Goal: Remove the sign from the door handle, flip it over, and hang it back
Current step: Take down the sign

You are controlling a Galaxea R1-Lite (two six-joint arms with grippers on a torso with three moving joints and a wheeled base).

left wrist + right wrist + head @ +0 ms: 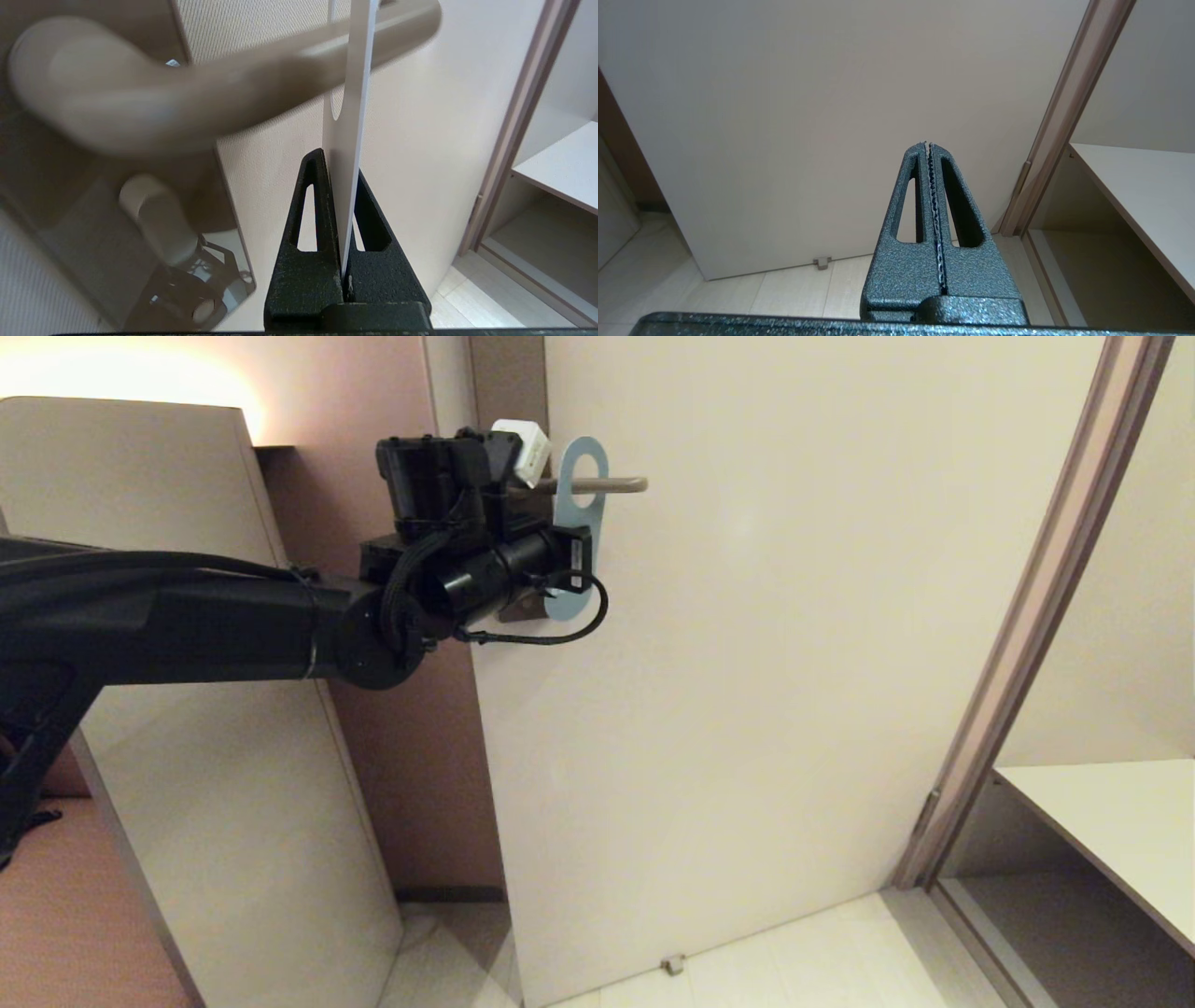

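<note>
Black fingers (313,219) of the left gripper (343,205) pinch the sign (348,140) by its lower edge.

Its oval hole is threaded over the door handle (196,98), on which the sign (581,490) hangs against the door (794,663). Parked low, the right gripper (930,186) has its fingers pressed together, holding nothing.

A hotel room: door (747,663) with hanging sign (581,462).
</note>
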